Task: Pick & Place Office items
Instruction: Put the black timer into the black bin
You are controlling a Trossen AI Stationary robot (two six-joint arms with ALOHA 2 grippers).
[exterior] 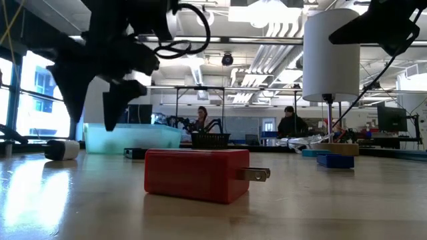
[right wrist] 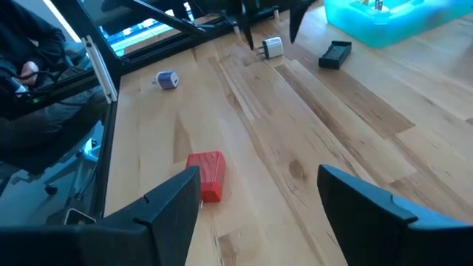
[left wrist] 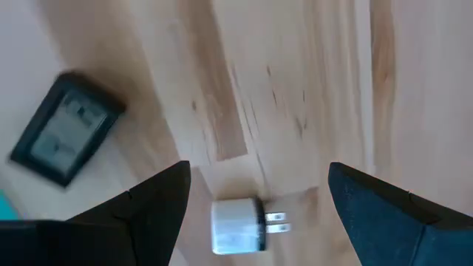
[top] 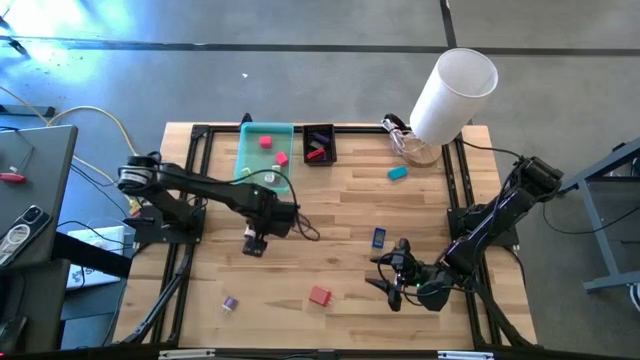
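High view: the left gripper (top: 256, 243) hangs in the middle left of the frame, fingers wide apart over a white plug (left wrist: 238, 226), holding nothing. The right gripper (top: 386, 272) is at the lower right, also wide and empty, near a red plug (top: 319, 295). Other office items lie in the teal tray (top: 250, 160) at the upper middle.

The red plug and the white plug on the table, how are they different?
The red plug lies in open table, ahead of the right hand; the white plug lies between the left hand's open fingers. The red one looks bigger and blockier, the white one smaller and rounder. Both have two metal prongs.
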